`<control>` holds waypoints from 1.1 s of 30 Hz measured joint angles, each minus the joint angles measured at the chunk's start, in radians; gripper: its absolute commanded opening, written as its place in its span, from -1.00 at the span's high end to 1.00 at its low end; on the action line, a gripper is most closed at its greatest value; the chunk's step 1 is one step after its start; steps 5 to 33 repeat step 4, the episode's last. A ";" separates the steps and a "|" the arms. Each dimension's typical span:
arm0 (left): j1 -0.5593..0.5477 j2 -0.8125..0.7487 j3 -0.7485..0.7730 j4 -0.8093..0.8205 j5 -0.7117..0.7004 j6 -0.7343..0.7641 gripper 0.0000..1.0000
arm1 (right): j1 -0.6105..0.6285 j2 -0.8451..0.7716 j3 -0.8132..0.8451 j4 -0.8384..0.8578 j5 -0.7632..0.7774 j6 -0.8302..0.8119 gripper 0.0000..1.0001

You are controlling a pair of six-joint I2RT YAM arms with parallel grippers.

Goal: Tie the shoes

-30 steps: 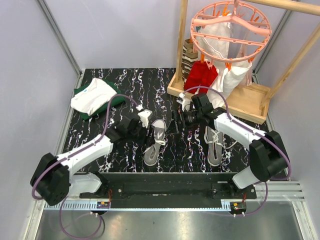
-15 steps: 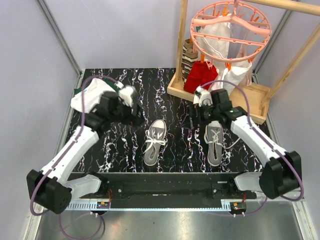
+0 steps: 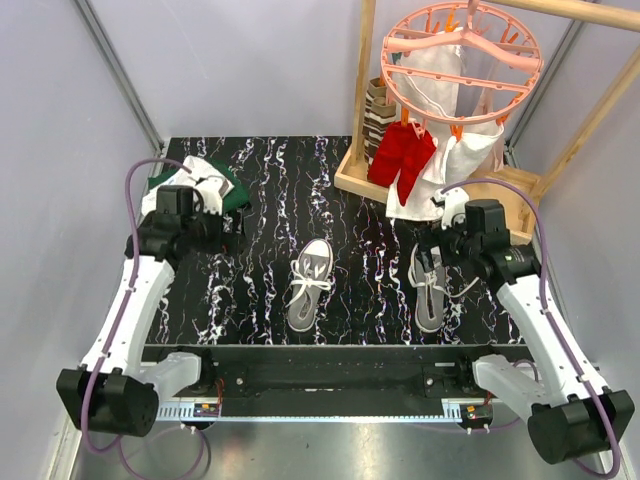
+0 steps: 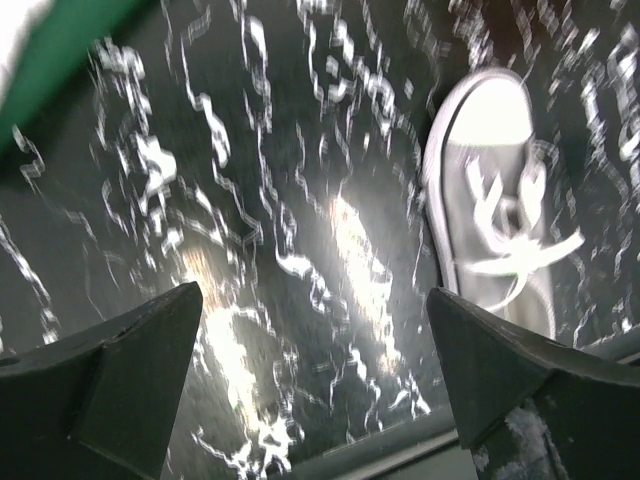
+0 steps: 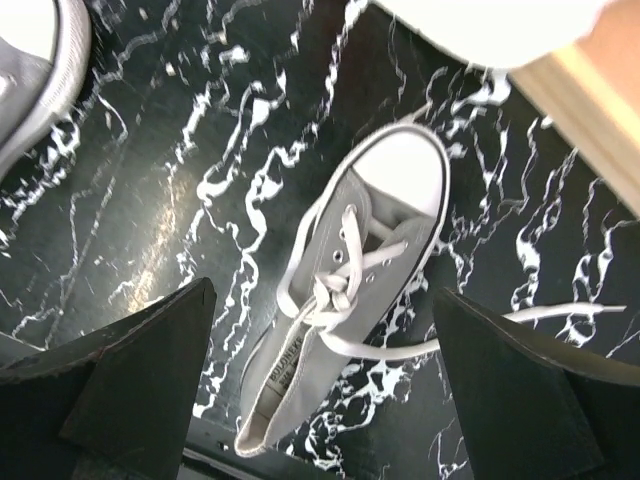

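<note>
— How far into the job?

— Midway at best, judging by the laces. On the left shoe (image 3: 308,283), lying mid-table with its toe to the far side, an apparent knot or bow across the tongue. Too blurred in the left wrist view to call finished.

— And on the other one?

— On the right shoe (image 5: 352,280), to the right of its partner and apart from it, only a crossed knot (image 5: 325,290) at mid-lacing. One long lace end (image 5: 540,316) trailing loose over the table (image 3: 330,170) to the right. Probably no proper bow there yet.

— Anything in hand?

— Nothing. Left tool (image 4: 312,295) spread wide over bare marbled table, well left of the left shoe, near the folded white and green clothes (image 3: 205,170). Right tool (image 5: 322,292) equally wide apart, hanging directly above the right shoe, gripping no lace.

— What remains?

— By this reckoning: gathering the loose ends on the right shoe, forming loops, pulling them snug. Then a check of the left bow, with tightening if slack.
</note>
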 measured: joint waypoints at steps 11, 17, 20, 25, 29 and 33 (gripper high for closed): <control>0.000 -0.056 -0.070 -0.016 -0.024 -0.008 -0.97 | -0.012 0.006 -0.020 -0.023 0.003 -0.001 -0.99; 0.000 -0.056 -0.070 -0.016 -0.024 -0.008 -0.97 | -0.012 0.006 -0.020 -0.023 0.003 -0.001 -0.99; 0.000 -0.056 -0.070 -0.016 -0.024 -0.008 -0.97 | -0.012 0.006 -0.020 -0.023 0.003 -0.001 -0.99; 0.000 -0.056 -0.070 -0.016 -0.024 -0.008 -0.97 | -0.012 0.006 -0.020 -0.023 0.003 -0.001 -0.99; 0.000 -0.056 -0.070 -0.016 -0.024 -0.008 -0.97 | -0.012 0.006 -0.020 -0.023 0.003 -0.001 -0.99; 0.000 -0.056 -0.070 -0.016 -0.024 -0.008 -0.97 | -0.012 0.006 -0.020 -0.023 0.003 -0.001 -0.99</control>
